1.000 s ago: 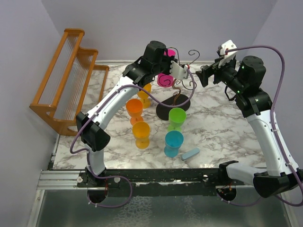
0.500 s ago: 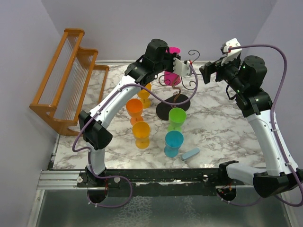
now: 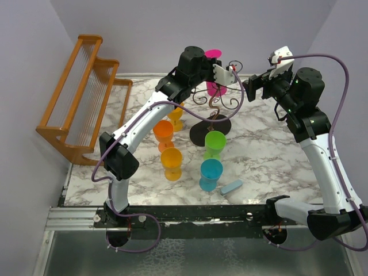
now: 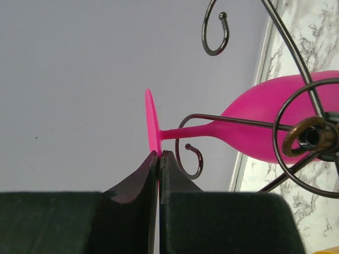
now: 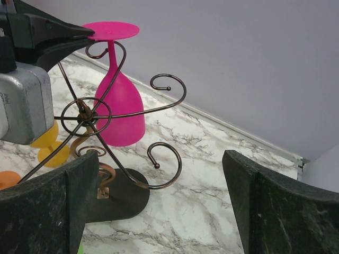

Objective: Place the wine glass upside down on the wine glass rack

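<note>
Up and slightly rightward is where the left gripper (image 4: pixel 159 154) has carried the wine glass (image 5: pixel 119 106) over the last second; the right arm has barely shifted. On the marble table (image 3: pixel 270 155), the large wooden stepped rack (image 3: pixel 80 98) stands at the far left edge. Near the middle of the far side is the wine glass rack (image 3: pixel 201 136), its black oval base flat on the marble and its curled wire arms spreading above.

The pink glass hangs upside down at the rack's far side, foot uppermost and bowl clear of the table. Its stem seems to run through one upper curl, though whether the foot rests on the wire is unclear. The left gripper's fingers are pinched on the rim of the foot. The right gripper (image 5: pixel 159 174) hovers just beside the rack, its fingers spread wide and holding nothing.

Nearer the arms stand orange cups (image 3: pixel 171 163), a green cup (image 3: pixel 214 144), a blue cup (image 3: pixel 210 174) and a small blue block (image 3: pixel 231 187).
</note>
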You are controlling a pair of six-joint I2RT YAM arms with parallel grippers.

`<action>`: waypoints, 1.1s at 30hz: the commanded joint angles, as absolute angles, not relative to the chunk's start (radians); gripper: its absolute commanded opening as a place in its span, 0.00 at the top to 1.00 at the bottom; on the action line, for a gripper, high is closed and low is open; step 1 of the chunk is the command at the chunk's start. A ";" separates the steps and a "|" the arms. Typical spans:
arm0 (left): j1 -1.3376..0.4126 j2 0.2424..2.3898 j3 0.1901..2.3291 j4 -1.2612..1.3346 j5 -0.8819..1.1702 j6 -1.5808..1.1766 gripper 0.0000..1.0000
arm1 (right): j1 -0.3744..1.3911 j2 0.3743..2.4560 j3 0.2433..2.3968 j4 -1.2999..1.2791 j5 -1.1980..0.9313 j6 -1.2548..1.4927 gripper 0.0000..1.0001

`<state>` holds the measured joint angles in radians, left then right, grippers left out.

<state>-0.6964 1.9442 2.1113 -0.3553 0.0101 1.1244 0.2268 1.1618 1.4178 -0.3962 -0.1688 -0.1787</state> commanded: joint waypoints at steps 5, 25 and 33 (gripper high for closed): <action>-0.707 1.963 2.104 -0.244 -0.094 1.065 1.00 | 0.219 1.148 1.414 -0.372 -0.153 -0.179 0.00; -0.707 1.990 2.110 -0.252 -0.205 1.021 1.00 | 0.209 1.143 1.410 -0.377 -0.175 -0.182 0.00; -0.707 1.970 2.105 -0.309 -0.181 1.001 1.00 | 0.206 1.141 1.408 -0.375 -0.176 -0.181 0.00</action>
